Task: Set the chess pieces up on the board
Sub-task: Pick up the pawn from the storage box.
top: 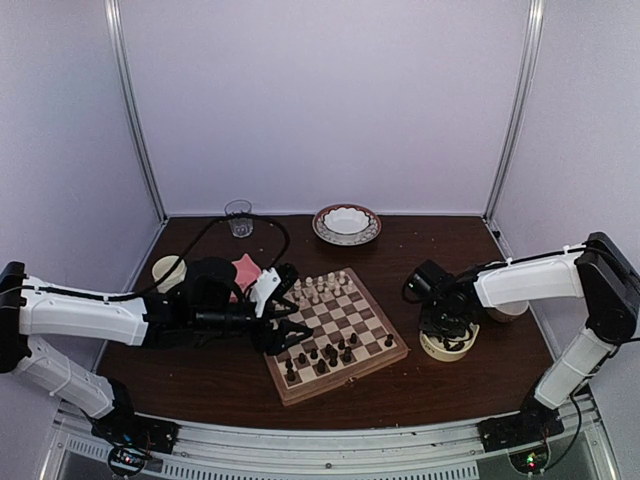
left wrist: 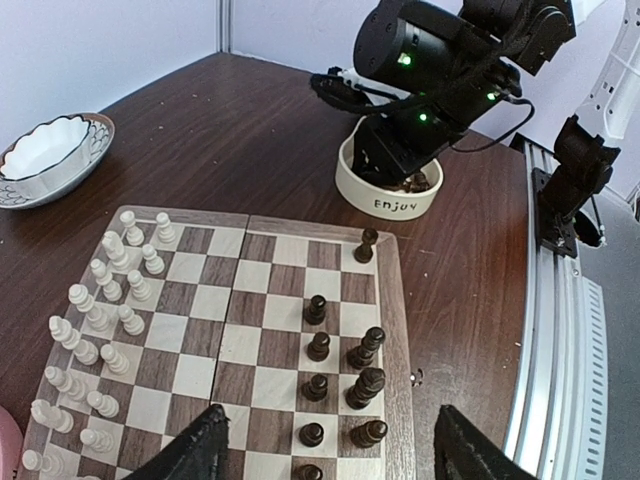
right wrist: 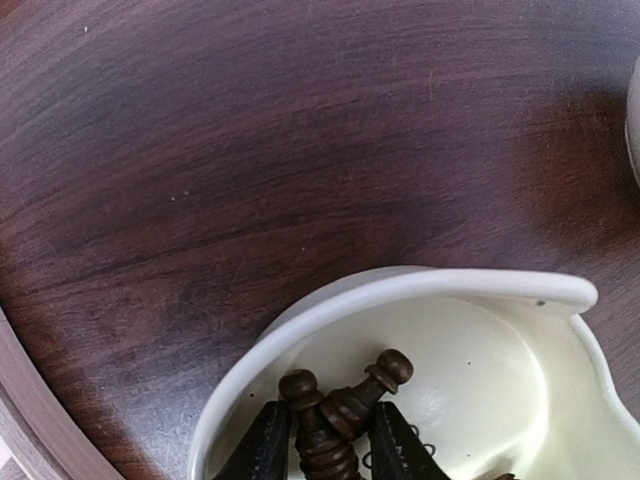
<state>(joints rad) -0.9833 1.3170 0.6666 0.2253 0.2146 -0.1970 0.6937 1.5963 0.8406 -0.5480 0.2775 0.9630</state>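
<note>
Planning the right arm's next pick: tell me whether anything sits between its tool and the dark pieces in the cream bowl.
Nothing visible does. The right tool is already down inside the cream bowl, its fingers on either side of a dark piece, with a second dark piece leaning against that one. Whether the fingers grip it cannot be told.

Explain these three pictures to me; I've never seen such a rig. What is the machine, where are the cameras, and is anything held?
Two white robot arms are bolted at the table's near edge. One picture looks down from above; the other two come from cameras on each wrist. On the table lies the chessboard, with pale chessmen set up and some dark chess pieces placed. The left gripper is open above the board, holding nothing. The right gripper reaches into a cream bowl, its fingers around a dark piece.
</note>
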